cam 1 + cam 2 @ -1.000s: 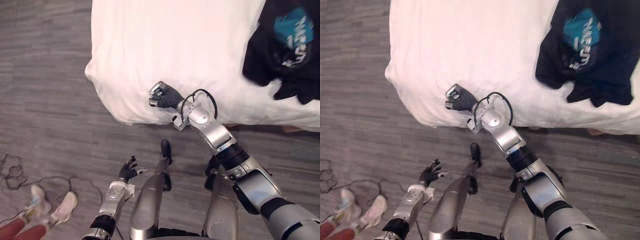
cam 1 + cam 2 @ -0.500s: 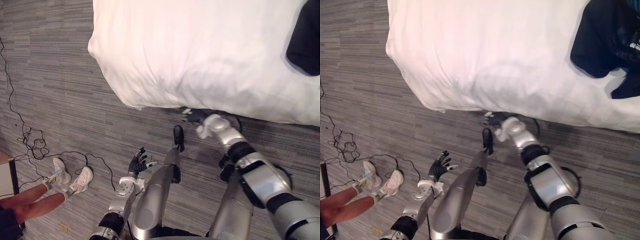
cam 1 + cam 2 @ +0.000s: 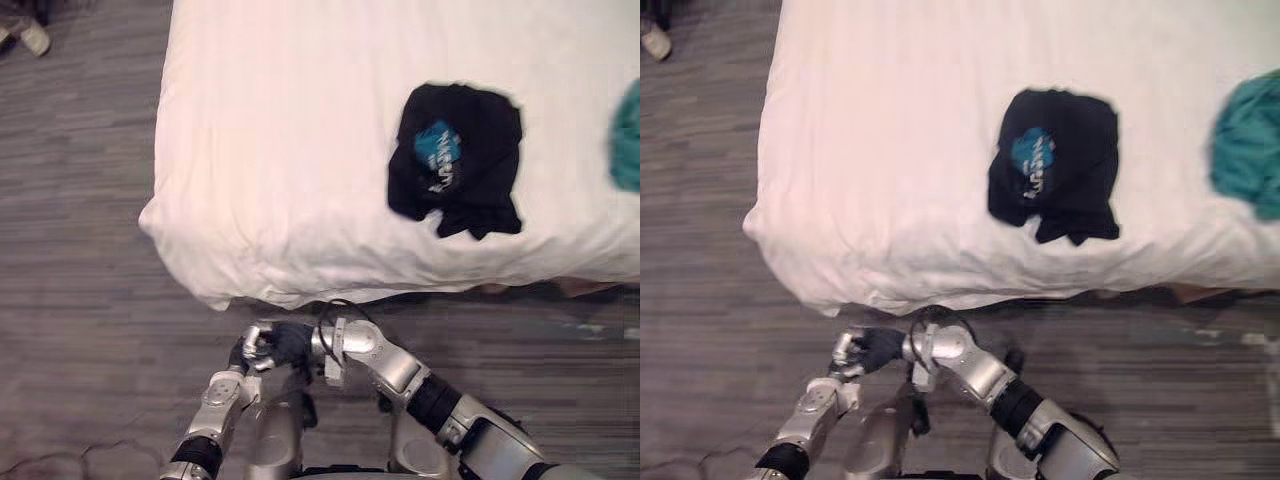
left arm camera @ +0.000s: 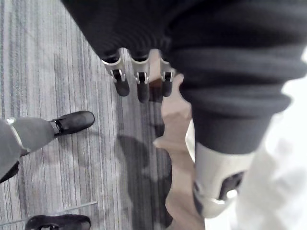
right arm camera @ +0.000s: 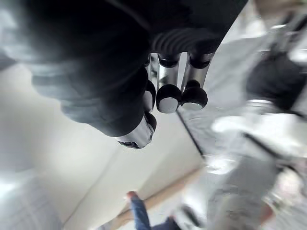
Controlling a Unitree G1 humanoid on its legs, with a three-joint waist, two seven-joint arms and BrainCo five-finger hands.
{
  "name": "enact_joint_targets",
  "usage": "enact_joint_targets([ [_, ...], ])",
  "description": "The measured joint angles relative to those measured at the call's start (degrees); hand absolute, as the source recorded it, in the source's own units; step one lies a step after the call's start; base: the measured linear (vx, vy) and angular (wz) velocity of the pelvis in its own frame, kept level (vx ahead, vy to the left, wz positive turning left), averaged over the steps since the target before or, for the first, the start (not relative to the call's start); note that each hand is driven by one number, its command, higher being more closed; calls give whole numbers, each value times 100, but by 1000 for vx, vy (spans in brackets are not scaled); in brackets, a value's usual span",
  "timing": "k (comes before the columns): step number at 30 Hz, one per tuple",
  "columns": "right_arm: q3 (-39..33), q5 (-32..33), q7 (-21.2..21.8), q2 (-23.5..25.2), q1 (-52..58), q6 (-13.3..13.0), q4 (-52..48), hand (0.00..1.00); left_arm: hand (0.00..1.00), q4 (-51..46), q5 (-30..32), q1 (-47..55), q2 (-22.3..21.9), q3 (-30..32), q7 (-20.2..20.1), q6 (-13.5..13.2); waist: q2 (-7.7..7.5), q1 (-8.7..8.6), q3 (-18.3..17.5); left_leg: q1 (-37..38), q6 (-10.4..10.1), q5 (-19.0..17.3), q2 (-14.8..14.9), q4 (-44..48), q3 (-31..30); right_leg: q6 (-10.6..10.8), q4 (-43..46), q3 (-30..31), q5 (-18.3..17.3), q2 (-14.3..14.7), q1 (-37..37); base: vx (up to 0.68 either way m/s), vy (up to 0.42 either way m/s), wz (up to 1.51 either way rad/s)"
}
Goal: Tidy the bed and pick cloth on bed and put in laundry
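**A:** Left eye view first: where is the cloth?

**B:** The black T-shirt [image 3: 455,160] lies crumpled on the white bed [image 3: 280,150], well beyond the fingertips of both hands and touched by neither. A teal cloth [image 3: 1250,140] lies farther off, at the bed's right edge.

**A:** And the hands?

**B:** They are low over the grey floor [image 3: 80,300], short of the bed's edge and almost touching each other. The right hand [image 3: 290,342] has its fingers curled on nothing. The left hand [image 3: 243,357] has its fingers [image 4: 143,86] relaxed, loosely straight and empty.
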Motion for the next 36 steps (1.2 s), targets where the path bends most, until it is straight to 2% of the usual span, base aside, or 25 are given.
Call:
enact_joint_targets([
  [4, -880, 332, -450, 53, -678, -92, 78, 100, 0, 105, -2, 90, 3, -39, -83, 136, 134, 8, 32, -17, 45, 27, -40, -4, 22, 27, -44, 56, 87, -27, -22, -45, 36, -3],
  [8, -1085, 709, -728, -99, -1005, -2, -222, 100, 0, 97, -1, 235, -10, -180, -255, 126, 500, 20, 140, -292, 64, 42, -90, -6, 129, 37, -14, 188, 178, -66, -384, -23, 23, -11],
  [9, -1110, 711, -898, -152, -1101, 71, -311, 100, 0, 95, -1, 235, -30, -199, -263, 126, 611, 18, 194, -417, 122, 97, -110, -4, 169, 39, 73, 248, 194, -92, -561, 0, 7, -14],
  [13, -1324, 696, -1552, -182, -1460, 279, -287, 100, 0, 96, -23, 143, -101, -504, -232, 122, 870, 81, 297, -904, 147, 154, -209, 112, 267, 51, 431, 396, 191, -231, -1243, 8, -1, -7],
  [16, -1647, 720, -2176, -548, -1987, 311, 415, 100, 0, 29, -157, -23, -292, -940, -225, 62, 1153, 246, 413, -1272, 218, 225, -306, 117, 290, 66, 820, 495, 81, -389, -1814, -30, -11, 10],
  [19, -2048, 1025, -2307, -934, -2044, 211, 990, 100, 0, -34, -303, 5, -396, -1143, -223, 7, 1278, 369, 420, -1430, 235, 255, -361, 104, 299, 63, 996, 530, 15, -463, -2061, -3, -27, 9],
  [20, -2072, 1219, -2158, -1117, -2032, -27, 1022, 100, 0, -22, -342, 47, -400, -1170, -222, -57, 1278, 362, 420, -1465, 245, 296, -365, 72, 344, 49, 1041, 541, 0, -488, -2134, 25, -24, 5],
  [22, -2255, 1456, -1910, -1132, -1937, -277, 1286, 100, 0, -39, -340, 77, -400, -1173, -226, -146, 1280, 331, 418, -1389, 249, 297, -371, 69, 390, 64, 1033, 556, -22, -500, -2085, 18, -14, -1],
  [24, -2494, 1679, -1568, -1174, -1807, -405, 1497, 100, 0, -99, -340, 100, -390, -1119, -235, -285, 1286, 311, 414, -1301, 260, 286, -375, 68, 406, 67, 992, 572, -20, -496, -1987, 20, -13, -5],
  [25, -2838, 1909, -1266, -1168, -1497, -465, 1497, 100, 0, -135, -339, 130, -390, -1004, -270, -438, 1284, 261, 415, -1174, 275, 259, -375, 76, 429, 87, 908, 586, -17, -464, -1810, 27, -6, -4],
  [27, -3211, 2126, -987, -1107, -960, -489, 1467, 100, 0, -161, -333, 236, -390, -752, -389, -598, 1251, 173, 423, -957, 285, 162, -351, 113, 482, 150, 736, 607, 18, -420, -1516, 48, 5, -19],
  [29, -3554, 2510, -875, -797, -233, -431, 1340, 100, 0, -172, -309, 500, -387, -334, -509, -763, 1105, -11, 441, -744, 289, -56, -304, 272, 674, 229, 514, 718, 73, -354, -1250, 63, 11, -56],
  [30, -3980, 2777, -955, -529, 536, -329, 1371, 100, 0, -167, -241, 688, -386, -24, -554, -809, 941, -128, 435, -618, 253, -259, -242, 457, 868, 222, 328, 840, 135, -296, -1076, 67, 11, -69],
  [31, -4220, 2931, -1003, -461, 923, -302, 1425, 100, 0, -164, -218, 737, -387, 90, -584, -821, 870, -154, 439, -567, 235, -372, -209, 524, 950, 222, 247, 894, 161, -261, -1006, 126, 19, -89],
  [32, -4830, 3221, -1162, -341, 1924, -243, 1674, 100, 0, -146, -134, 816, -406, 388, -653, -832, 694, -230, 445, -442, 212, -550, -122, 625, 1180, 240, 58, 1027, 232, -180, -869, 124, 18, -71],
  [33, -5152, 3382, -1249, -366, 2457, -224, 1815, 100, 0, -109, -109, 841, -432, 569, -674, -832, 593, -319, 451, -338, 180, -598, -90, 614, 1293, 241, -47, 1056, 269, -146, -772, 166, 24, -95],
  [34, -5680, 3595, -1320, -374, 3310, -246, 2000, 100, 0, -8, -52, 914, -449, 907, -730, -832, 368, -461, 410, -133, 104, -697, -2, 613, 1541, 238, -218, 1182, 339, -31, -609, 130, 19, -66],
  [35, -5753, 3620, -1317, -375, 3452, -272, 2039, 100, 0, 30, -32, 925, -449, 962, -735, -828, 323, -489, 388, -100, 87, -709, 15, 624, 1581, 234, -250, 1203, 350, -13, -586, 169, 13, -91],
  [36, -6024, 3759, -1302, -380, 4029, -335, 2193, 0, 0, 184, 119, 959, -439, 1192, -729, -802, 77, -637, 247, 60, 20, -792, 120, 730, 1799, 233, -277, 1313, 381, 58, -515, 183, -10, -73],
])
